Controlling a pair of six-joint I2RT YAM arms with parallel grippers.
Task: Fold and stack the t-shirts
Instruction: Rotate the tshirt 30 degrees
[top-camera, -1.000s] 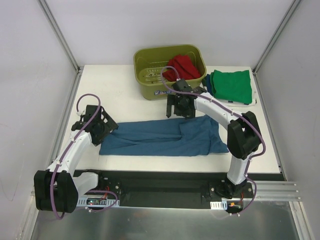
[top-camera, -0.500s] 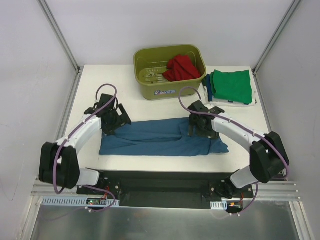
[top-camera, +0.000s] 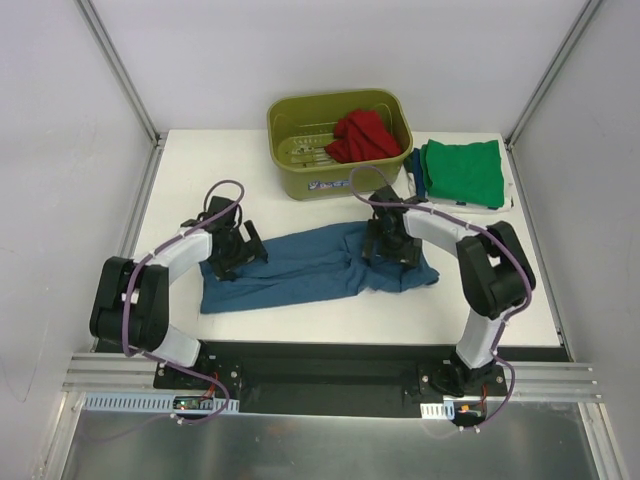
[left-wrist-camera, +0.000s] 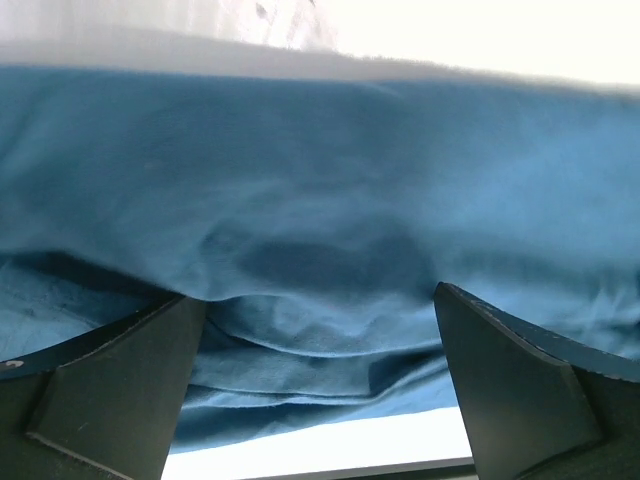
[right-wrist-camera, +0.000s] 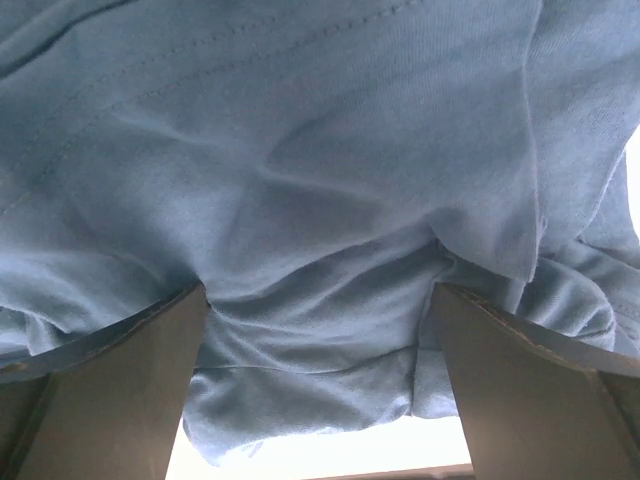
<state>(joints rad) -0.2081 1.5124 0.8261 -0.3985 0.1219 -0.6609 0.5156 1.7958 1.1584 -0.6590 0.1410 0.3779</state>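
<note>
Olive-green plastic tub (top-camera: 340, 182) at the white table's (top-camera: 230, 160) far edge — upright, open-topped.

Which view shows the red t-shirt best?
Top external: it alone shows the red t-shirt, crumpled inside the olive tub. Both wrist views show none of it, only the teal-blue t-shirt filling the frame.

From high at the near edge, the top camera overlooks the flat white desk (top-camera: 240, 175). Both wrist cameras face the teal-blue cloth t-shirt (top-camera: 300, 268) closely, and all views share it.
</note>
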